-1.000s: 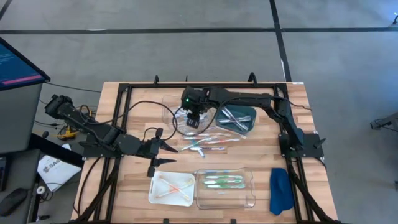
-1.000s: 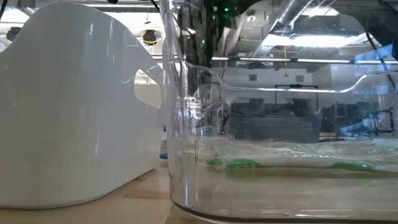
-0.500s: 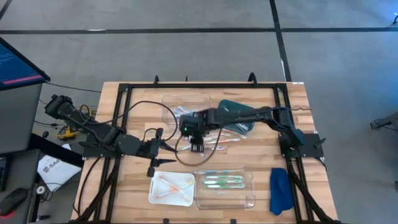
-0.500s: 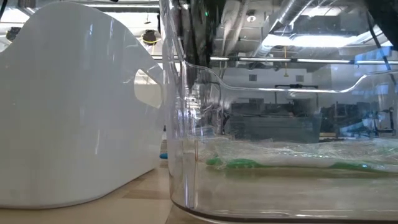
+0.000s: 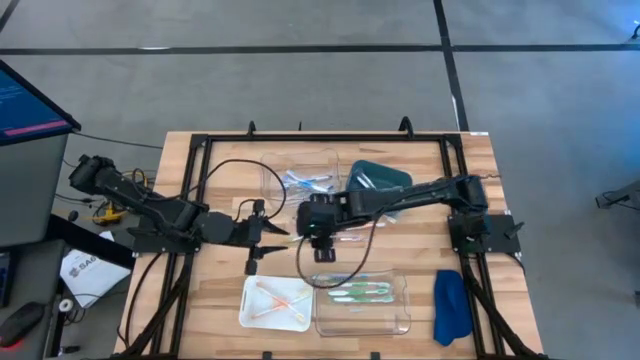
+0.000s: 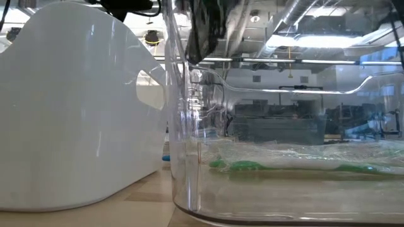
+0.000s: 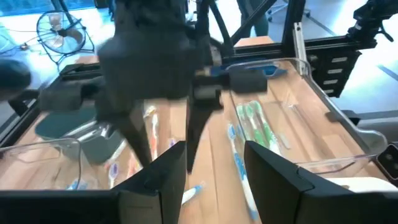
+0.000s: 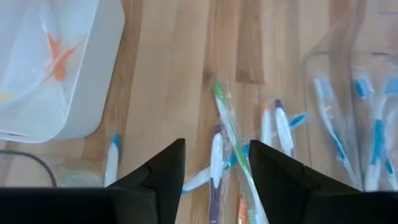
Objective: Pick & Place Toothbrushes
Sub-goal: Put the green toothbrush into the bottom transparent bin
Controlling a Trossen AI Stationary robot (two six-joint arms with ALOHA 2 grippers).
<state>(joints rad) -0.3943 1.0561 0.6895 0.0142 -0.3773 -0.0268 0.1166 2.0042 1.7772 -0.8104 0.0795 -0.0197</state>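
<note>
From above, I hold the right gripper [image 5: 322, 247] over the loose toothbrushes [image 5: 345, 226] mid-table, with the left gripper [image 5: 262, 240] waiting beside them. Its wrist view shows the fingers apart and empty; I should centre on the green toothbrush [image 8: 229, 127]. I count three green ones in the clear tray [image 5: 400, 300].

Toothbrushes [image 8: 227, 124] lie on table [image 5: 470, 170] between trays [image 5: 275, 304].

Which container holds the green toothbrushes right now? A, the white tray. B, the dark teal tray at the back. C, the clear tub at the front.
C: the green toothbrushes lie inside the clear tub next to the white tray, which holds orange ones.
</note>
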